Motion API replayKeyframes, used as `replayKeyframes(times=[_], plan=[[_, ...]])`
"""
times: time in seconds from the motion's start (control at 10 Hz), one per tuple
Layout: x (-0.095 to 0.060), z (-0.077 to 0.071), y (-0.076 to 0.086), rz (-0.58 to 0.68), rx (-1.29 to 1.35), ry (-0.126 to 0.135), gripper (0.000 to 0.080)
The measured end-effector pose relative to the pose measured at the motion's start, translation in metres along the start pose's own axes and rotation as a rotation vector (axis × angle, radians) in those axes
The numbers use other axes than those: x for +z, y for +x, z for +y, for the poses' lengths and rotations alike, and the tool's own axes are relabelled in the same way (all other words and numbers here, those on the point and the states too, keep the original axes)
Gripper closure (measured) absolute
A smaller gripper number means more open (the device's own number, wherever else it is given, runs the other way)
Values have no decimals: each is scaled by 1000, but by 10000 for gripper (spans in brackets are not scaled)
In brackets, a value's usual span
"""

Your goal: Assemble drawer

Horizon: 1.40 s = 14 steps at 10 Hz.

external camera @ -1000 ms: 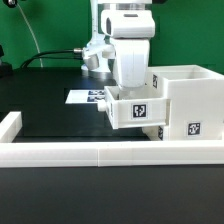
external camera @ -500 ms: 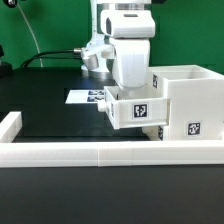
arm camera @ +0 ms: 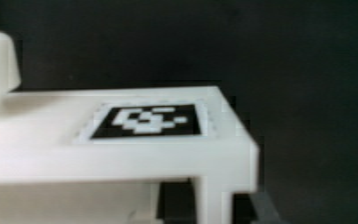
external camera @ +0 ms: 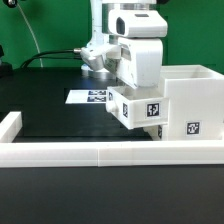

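Observation:
My gripper [external camera: 137, 88] is shut on a small white open-top tray [external camera: 140, 108] with a black-and-white tag on its front. It holds the tray above the black table, close against the side of the large white housing [external camera: 190, 100] at the exterior view's right. In the wrist view, the tray's tagged wall [arm camera: 144, 150] fills the lower left of the picture. My gripper [arm camera: 213, 205] has one dark finger [arm camera: 176, 203] on each side of that wall. A second tag shows on the housing's front [external camera: 193, 128].
A long low white border rail [external camera: 100, 152] runs along the front, with a raised end [external camera: 10, 125] at the exterior view's left. The marker board [external camera: 88, 97] lies flat on the table behind the tray. Cables hang behind the arm.
My gripper and the tray have turned slightly in place, beside the housing.

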State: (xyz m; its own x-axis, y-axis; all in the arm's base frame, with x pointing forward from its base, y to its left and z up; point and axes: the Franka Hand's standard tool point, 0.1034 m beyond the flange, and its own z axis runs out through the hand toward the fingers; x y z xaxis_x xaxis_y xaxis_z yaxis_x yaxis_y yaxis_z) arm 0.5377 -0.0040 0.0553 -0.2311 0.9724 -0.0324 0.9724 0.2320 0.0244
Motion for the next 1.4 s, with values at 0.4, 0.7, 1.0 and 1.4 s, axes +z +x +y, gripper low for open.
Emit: replayKeyframes(times=[0.4,0.7,1.0,1.4], plan=[[0,2,9,3,73,-1,755],[1,1,11,3,185,2,755],[2,0,5,3,186,-1,755],[2,0,7,3,208,-2,755]])
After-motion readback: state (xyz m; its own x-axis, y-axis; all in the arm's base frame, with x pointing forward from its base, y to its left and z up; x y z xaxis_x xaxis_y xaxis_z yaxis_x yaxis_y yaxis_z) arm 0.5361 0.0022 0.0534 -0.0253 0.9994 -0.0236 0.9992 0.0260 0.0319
